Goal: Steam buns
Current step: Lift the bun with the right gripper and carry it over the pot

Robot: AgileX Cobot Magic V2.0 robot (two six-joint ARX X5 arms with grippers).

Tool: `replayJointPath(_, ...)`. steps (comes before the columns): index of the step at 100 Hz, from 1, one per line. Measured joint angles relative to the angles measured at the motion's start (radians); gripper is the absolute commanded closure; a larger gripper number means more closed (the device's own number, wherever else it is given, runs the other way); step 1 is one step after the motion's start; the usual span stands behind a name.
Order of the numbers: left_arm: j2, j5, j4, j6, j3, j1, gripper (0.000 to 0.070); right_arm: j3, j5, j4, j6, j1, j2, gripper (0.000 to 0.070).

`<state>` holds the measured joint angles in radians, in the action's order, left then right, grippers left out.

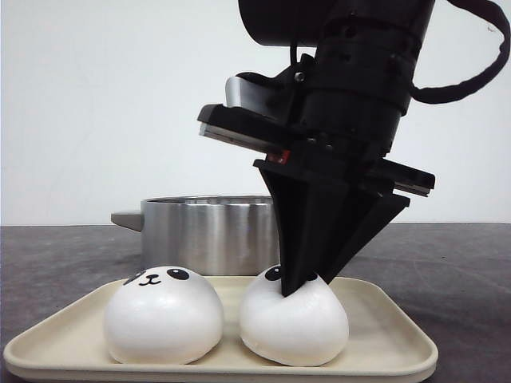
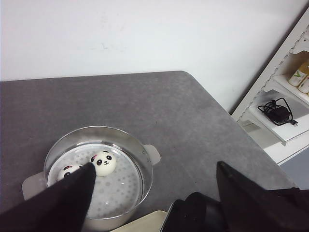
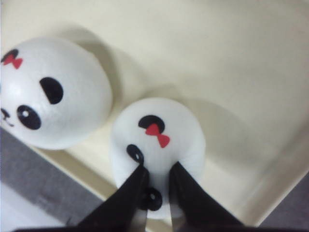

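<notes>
- Two buns are already in the pot (image 2: pixel 99 169): the bun with the full face showing (image 2: pixel 104 163) and the half-hidden bun (image 2: pixel 69 171) sit close together on its perforated steamer floor, towards the far side. That looks like half the job done.
- Two more are on the cream tray (image 1: pixel 72 331), which stands just in front of the pot: the left tray bun (image 1: pixel 164 315) lies free and untouched, and the right tray bun (image 1: pixel 294 321) is just beside it.
- The right gripper (image 3: pixel 155 186) points down onto the right tray bun, its two fingers (image 3: pixel 130 191) nearly together and pinching a fold of the soft dough at the face, so I judge it clenched on that bun.
- That bun rests on the tray, its base flat against it, so the lift has not begun.
- The left gripper (image 2: pixel 154 188) hangs above the table near the pot with its fingers spread wide and nothing between them; it plays no part in this step.
- One finger covers part of the pot, so anything under it cannot be told, though only two buns show.
- Left to do, as I judge it: carry the pinched bun over the rim into the pot, then fetch the last one.
- No lid is in view.
</notes>
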<state>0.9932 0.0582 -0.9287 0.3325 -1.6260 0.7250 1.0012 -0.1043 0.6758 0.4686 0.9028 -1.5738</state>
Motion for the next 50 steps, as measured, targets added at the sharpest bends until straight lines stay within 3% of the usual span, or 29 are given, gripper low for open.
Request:
replayJointPath(23, -0.002, 0.020, -0.021, -0.011, 0.000, 0.000, 0.0239, 0.024, 0.026, 0.047, 0.001, 0.014, 0.092, 0.0700)
replayJointPath(39, -0.005, 0.026, -0.029, -0.026, 0.000, 0.000, 0.0239, 0.163, 0.033, 0.076, 0.004, 0.069, 0.252, 0.0700)
replayJointPath(50, -0.006, 0.045, -0.027, -0.032, 0.000, 0.000, 0.0239, 0.284, 0.094, 0.094, -0.010, 0.076, 0.304, 0.0700)
